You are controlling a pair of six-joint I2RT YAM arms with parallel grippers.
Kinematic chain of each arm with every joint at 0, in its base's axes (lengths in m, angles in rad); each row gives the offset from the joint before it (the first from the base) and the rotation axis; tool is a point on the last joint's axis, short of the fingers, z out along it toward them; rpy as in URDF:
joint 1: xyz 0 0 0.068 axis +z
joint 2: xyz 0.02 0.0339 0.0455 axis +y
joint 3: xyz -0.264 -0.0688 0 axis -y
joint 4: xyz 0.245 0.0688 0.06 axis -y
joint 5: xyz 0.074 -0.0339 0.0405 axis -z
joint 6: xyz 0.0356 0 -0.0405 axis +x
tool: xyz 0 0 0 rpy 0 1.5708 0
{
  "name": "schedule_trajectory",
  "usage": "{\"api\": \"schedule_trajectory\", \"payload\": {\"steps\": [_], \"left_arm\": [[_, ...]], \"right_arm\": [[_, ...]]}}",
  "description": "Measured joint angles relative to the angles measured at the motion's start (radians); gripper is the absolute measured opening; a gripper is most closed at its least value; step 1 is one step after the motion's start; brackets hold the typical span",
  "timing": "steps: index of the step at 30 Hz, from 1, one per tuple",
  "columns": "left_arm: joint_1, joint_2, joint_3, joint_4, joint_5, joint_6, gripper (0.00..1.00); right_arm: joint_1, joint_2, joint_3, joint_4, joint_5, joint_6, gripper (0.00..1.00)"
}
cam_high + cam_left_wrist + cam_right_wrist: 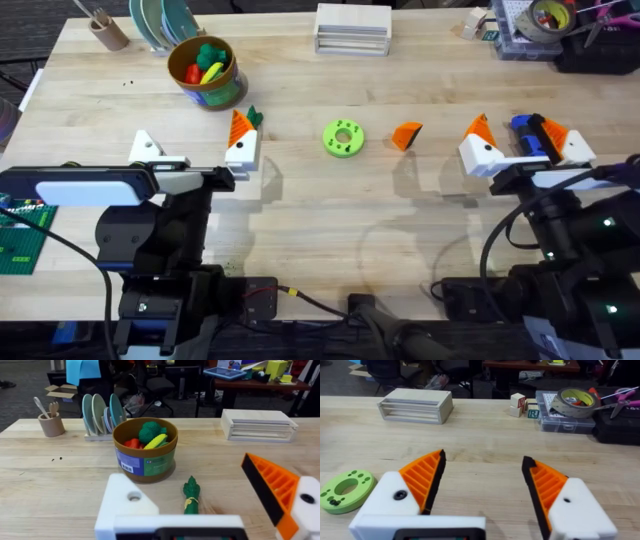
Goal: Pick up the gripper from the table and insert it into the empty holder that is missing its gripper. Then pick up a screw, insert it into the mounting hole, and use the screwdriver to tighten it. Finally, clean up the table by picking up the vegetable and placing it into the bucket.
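One orange ribbed gripper tip (pixel 406 134) lies loose mid-tabletop beside the lime disc (pixel 343 138), and the left claw (pixel 195 153) sits spread with a bare white holder (pixel 128 502) on one side. Right claw (pixel 520 143) is spread too, empty. I'd say the wedge is small and could skid or seat crooked. Toy vegetable (pixel 191 494) lies just beside the bucket (pixel 145 449).

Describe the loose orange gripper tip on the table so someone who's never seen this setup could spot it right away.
Start at the round lime-green disc near the middle of the wooden table. Just beside it, toward the right arm, lies the gripper, a small orange wedge. Unlike the other orange tips, it lies alone on the wood with no white mount attached.
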Motion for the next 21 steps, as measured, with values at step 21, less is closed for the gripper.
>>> {"api": "schedule_trajectory", "payload": {"steps": [21], "left_arm": [[0.000, 0.000, 0.042, -0.032, 0.026, -0.001, 0.993]], "right_arm": [[0.000, 0.000, 0.026, -0.032, -0.031, 0.016, 0.992]]}}
